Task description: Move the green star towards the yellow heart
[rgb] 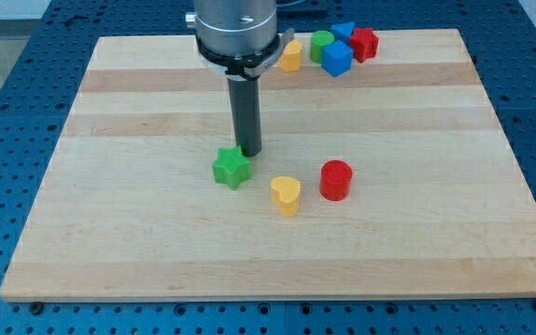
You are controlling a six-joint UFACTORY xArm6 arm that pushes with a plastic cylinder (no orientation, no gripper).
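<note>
The green star [232, 167] lies on the wooden board [138, 223] a little left of its middle. The yellow heart [286, 195] lies just to the star's lower right, a small gap apart. My tip [248, 152] stands right at the star's upper right edge, touching or nearly touching it. The rod rises from there to the arm's grey body at the view's top.
A red cylinder [336, 180] stands just right of the yellow heart. At the board's top edge sits a cluster: a yellow block [290, 56], a green cylinder [321, 45], a blue cube [337, 59], another blue block [343, 33] and a red block [365, 44].
</note>
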